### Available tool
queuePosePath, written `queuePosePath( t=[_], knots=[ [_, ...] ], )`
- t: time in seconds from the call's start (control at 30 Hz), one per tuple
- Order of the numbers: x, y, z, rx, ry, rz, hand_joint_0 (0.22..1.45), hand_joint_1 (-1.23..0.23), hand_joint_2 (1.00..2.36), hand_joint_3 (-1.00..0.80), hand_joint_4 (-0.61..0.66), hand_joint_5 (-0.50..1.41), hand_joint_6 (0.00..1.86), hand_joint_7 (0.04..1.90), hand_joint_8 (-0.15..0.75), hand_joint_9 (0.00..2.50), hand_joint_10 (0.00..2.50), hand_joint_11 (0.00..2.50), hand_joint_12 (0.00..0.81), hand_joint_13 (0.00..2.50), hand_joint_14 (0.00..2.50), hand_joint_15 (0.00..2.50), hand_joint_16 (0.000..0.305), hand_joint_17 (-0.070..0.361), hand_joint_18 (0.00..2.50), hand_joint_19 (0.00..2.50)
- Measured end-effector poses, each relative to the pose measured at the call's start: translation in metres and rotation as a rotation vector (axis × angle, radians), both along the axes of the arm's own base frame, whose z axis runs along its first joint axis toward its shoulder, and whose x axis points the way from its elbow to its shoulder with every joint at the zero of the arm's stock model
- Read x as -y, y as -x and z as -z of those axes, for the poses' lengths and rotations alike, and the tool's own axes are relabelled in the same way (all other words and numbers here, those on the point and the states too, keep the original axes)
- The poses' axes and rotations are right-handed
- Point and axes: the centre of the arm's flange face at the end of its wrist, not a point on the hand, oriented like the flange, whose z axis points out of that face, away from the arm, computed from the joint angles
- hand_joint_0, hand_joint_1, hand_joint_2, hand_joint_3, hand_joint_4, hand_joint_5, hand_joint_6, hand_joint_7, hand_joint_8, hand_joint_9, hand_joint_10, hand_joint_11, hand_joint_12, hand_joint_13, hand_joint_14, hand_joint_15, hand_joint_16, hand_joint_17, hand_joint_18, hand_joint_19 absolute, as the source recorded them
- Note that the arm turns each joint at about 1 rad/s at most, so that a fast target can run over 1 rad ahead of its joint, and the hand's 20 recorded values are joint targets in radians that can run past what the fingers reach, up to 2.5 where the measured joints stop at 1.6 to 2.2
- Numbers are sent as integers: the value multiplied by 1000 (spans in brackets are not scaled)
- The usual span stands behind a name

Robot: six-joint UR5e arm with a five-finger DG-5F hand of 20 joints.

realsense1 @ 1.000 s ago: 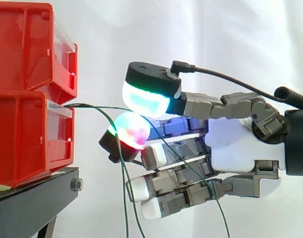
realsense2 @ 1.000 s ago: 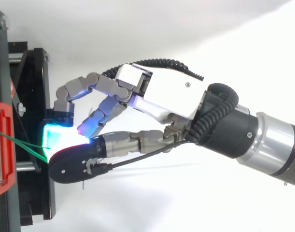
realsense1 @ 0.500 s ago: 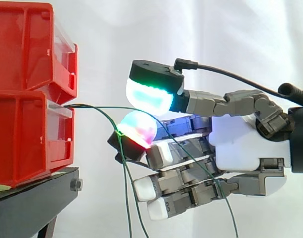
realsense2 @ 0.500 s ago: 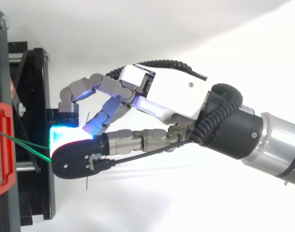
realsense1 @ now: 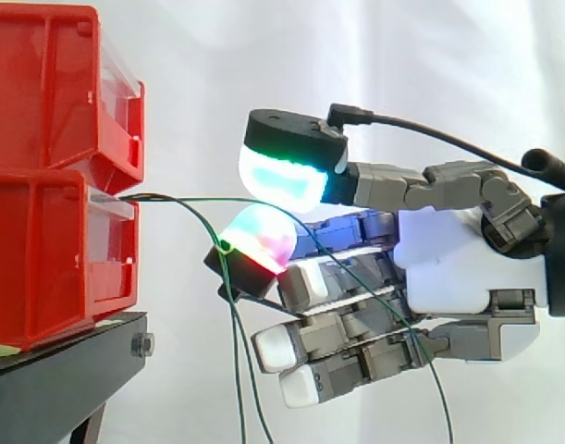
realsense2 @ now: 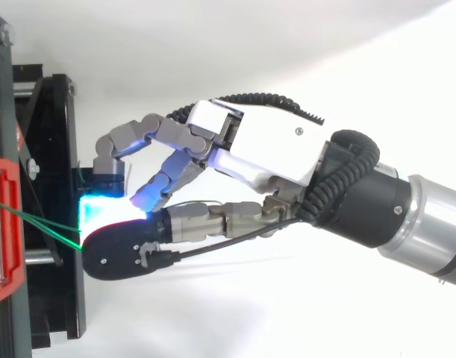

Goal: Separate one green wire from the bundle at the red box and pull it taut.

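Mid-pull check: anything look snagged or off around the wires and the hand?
Yes. One thin green wire runs from the lower red plastic bin in between the hand's two glowing pads, but other green wires kink at the lower pad's tip and hang from there, so they look snagged rather than separated.

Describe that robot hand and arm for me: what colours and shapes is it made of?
The hand has a smooth white palm shell and grey, blocky segmented fingers. Its fingertips are thick rounded pads: two sit in black caps and glow cyan, green and magenta-red, the others are plain white. Behind a black wrist, the arm is a silver-grey cylinder.
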Motion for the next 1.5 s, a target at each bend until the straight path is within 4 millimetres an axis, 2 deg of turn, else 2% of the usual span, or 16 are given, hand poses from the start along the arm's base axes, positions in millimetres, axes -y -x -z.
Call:
queuePosePath(
  t=[0.13, 0.23, 0.4, 0.53, 0.77, 0.87, 0.93, 0.97, 1.3, 1.5],
  knots=[
    [0, 0, -1, 0, 1, 0, 502, -539, 1000, -500, 131, -142, 868, 1034, 286, 1241, 17, 909, 380, 1038, 20, 561, 57, 127, 887, 389],
    [-1, 0, -1, 1, 1, 0, 490, -544, 1000, -500, 139, -140, 866, 1040, 295, 1252, 19, 913, 386, 1044, 20, 559, 58, 129, 893, 384],
    [0, 0, -1, 1, 0, 0, 534, -728, 1000, -500, 129, -145, 867, 1102, 280, 1231, 20, 911, 374, 1028, 19, 568, 55, 123, 861, 397],
    [0, 0, -1, 2, 0, 0, 599, -804, 1010, -361, 94, -150, 883, 1116, 266, 1202, 21, 930, 361, 1013, 21, 562, 52, 116, 840, 400],
    [0, 0, -1, 2, 0, 0, 605, -812, 1018, -163, -12, -137, 918, 1129, 281, 1227, 21, 924, 367, 1032, 19, 554, 53, 119, 881, 382],
    [0, -1, -1, 5, -1, 1, 597, -797, 1015, -267, 48, -144, 903, 1103, 268, 1221, 21, 923, 354, 1023, 20, 566, 51, 114, 859, 396],
    [0, -1, -1, 6, -1, 1, 582, -765, 1003, -454, 87, -141, 898, 1032, 271, 1224, 21, 920, 358, 1022, 20, 561, 51, 115, 862, 394],
    [0, -1, -1, 6, -1, 1, 575, -750, 1001, -488, 94, -141, 895, 1031, 273, 1226, 20, 915, 360, 1025, 20, 564, 51, 115, 863, 400],
    [0, -1, -1, 5, 0, 2, 547, -681, 1000, -500, 114, -136, 872, 1080, 275, 1243, 21, 915, 368, 1037, 19, 566, 52, 118, 874, 397],
    [0, 0, -1, 3, 0, 2, 591, -769, 1014, -271, 68, -136, 894, 1151, 276, 1242, 20, 914, 365, 1035, 21, 561, 51, 116, 870, 392]
  ],
)
